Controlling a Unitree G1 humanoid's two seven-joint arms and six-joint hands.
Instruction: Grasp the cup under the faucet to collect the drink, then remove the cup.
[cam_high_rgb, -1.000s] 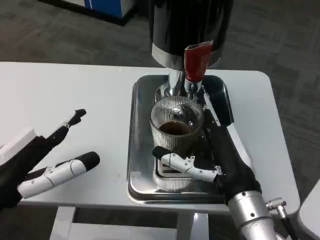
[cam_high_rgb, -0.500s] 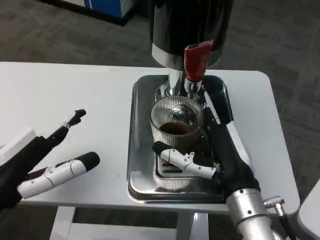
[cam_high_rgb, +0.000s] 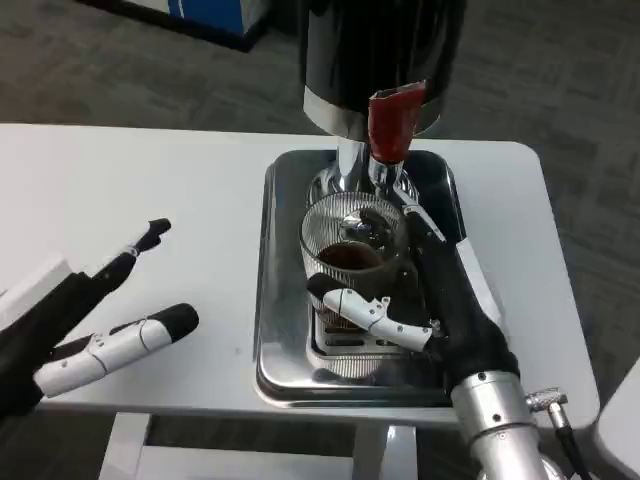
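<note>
On the white table (cam_high_rgb: 130, 170) stands a black and silver drink dispenser (cam_high_rgb: 380, 60), set at the back edge of a shiny metal drip tray (cam_high_rgb: 285, 300) so that anything spilled lands in the tray rather than on the tabletop. From the dispenser's front hangs a red tap handle (cam_high_rgb: 393, 122) above a chrome faucet (cam_high_rgb: 385, 178), and the tray sits squarely beneath it to catch drips.

Within the tray, the right hand (cam_high_rgb: 430, 300) reaches in from the near side, its dark palm against the right of the cup and a white and black finger wrapped across the cup's front, and the fingers are still closing around it; the grip on the cup under the spout is not yet set.

To the left, well apart from the tray, the left hand (cam_high_rgb: 90, 310) is held well above the table with its fingers spread and nothing between them, apparently waiting.

Directly below the faucet stands the ribbed clear cup (cam_high_rgb: 352, 250), upright on the tray's grate, with dark drink showing in its lower part. By my judgement collecting is under way and removal is not yet done.
</note>
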